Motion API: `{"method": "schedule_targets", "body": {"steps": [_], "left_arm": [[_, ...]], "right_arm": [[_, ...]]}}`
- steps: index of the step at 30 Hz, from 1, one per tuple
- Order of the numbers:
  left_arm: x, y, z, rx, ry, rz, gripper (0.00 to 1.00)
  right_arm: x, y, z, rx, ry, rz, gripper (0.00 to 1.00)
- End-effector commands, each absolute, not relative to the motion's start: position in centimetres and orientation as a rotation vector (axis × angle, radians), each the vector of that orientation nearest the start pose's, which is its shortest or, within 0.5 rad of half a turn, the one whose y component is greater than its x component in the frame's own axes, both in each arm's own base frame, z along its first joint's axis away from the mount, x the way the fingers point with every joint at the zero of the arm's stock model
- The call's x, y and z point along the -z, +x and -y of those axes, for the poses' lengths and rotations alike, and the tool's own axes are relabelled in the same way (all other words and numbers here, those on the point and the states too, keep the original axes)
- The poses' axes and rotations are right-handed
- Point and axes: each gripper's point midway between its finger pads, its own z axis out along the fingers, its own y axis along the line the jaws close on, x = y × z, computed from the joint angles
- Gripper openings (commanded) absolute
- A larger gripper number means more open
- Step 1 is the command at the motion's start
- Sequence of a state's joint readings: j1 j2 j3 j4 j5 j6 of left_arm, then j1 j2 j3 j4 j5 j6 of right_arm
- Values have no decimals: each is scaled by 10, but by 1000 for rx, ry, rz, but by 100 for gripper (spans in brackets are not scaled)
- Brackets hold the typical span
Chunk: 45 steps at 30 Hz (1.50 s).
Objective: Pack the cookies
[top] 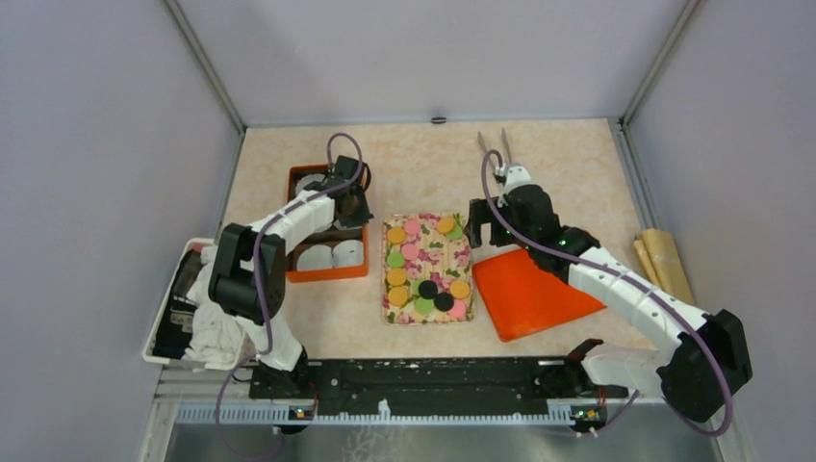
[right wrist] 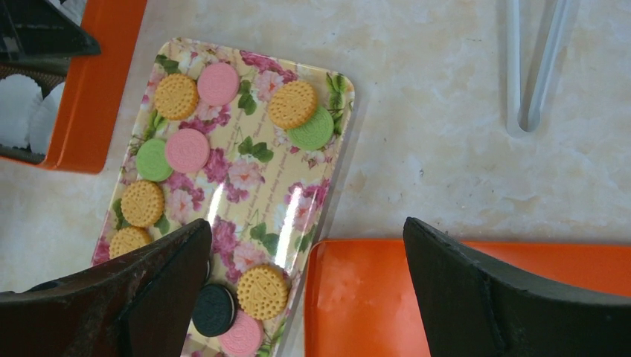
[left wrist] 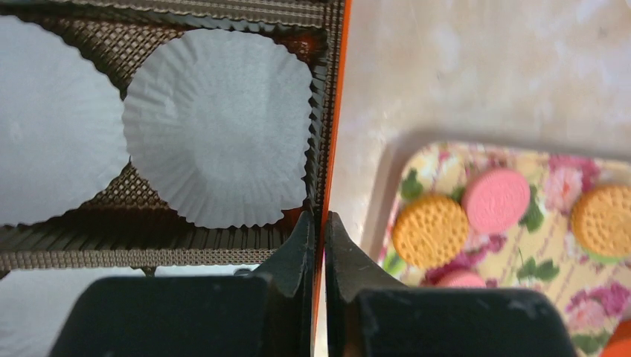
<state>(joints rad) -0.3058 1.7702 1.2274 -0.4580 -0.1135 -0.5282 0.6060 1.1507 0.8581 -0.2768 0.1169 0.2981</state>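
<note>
The cookies (top: 424,269), small round discs in orange, green, pink and black, lie on a floral tray (top: 435,248) mid-table; the right wrist view shows them (right wrist: 176,96) on that tray (right wrist: 260,193). To the tray's left stands an orange box (top: 327,271) with white paper liners (left wrist: 219,126). My left gripper (left wrist: 320,227) is shut on the box's thin right wall (left wrist: 332,134), one finger inside, one outside. My right gripper (right wrist: 306,227) hangs open above the tray's right edge and an orange lid (right wrist: 461,297), holding nothing.
The orange lid (top: 534,294) lies flat right of the tray. Metal tongs (top: 496,144) rest at the back of the table. A white bin with cloth (top: 197,308) sits at the left edge, brown paper items (top: 659,260) at the right.
</note>
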Motion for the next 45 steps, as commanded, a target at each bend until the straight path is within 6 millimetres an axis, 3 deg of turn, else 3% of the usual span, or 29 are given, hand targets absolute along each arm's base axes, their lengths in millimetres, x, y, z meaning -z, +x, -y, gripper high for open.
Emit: {"method": "schedule_targets", "body": {"steps": [1,7,11,19,20,27,29,36,40,43,45], "left_arm": [[-38,344,134,188,-429,-2668,0],[-36,324,142,213,-414,-2676,0],[-40,314,145,218,-392,-2679,0],[-37,273,155,288,-340,-2716,0],[-37,270,155,292,-335,-2716,5],[-69,271,171,422,-221,-2681,72],[-79,272,178,474,-162,-2675,78],[-136,291,186,563,-85,-2491,76],[-161,294,190,607,-55,-2413,75],[-177,297,192,634,-29,-2356,75],[-182,299,192,628,-7,-2331,75]], "right_arm": [[-179,299,-204,-426,-285,-2124,99],[-165,306,-206,-383,-334,-2159,99],[-150,305,-220,-444,-357,-2206,99],[-123,311,-231,-461,-328,-2291,96],[-119,313,-230,-445,-319,-2307,95],[-86,316,-231,-404,-296,-2385,85],[-80,318,-231,-397,-285,-2390,82],[-62,330,-236,-368,-274,-2407,63],[-51,334,-239,-361,-276,-2431,35],[-48,338,-242,-360,-276,-2432,29],[-46,341,-243,-350,-273,-2437,17]]}}
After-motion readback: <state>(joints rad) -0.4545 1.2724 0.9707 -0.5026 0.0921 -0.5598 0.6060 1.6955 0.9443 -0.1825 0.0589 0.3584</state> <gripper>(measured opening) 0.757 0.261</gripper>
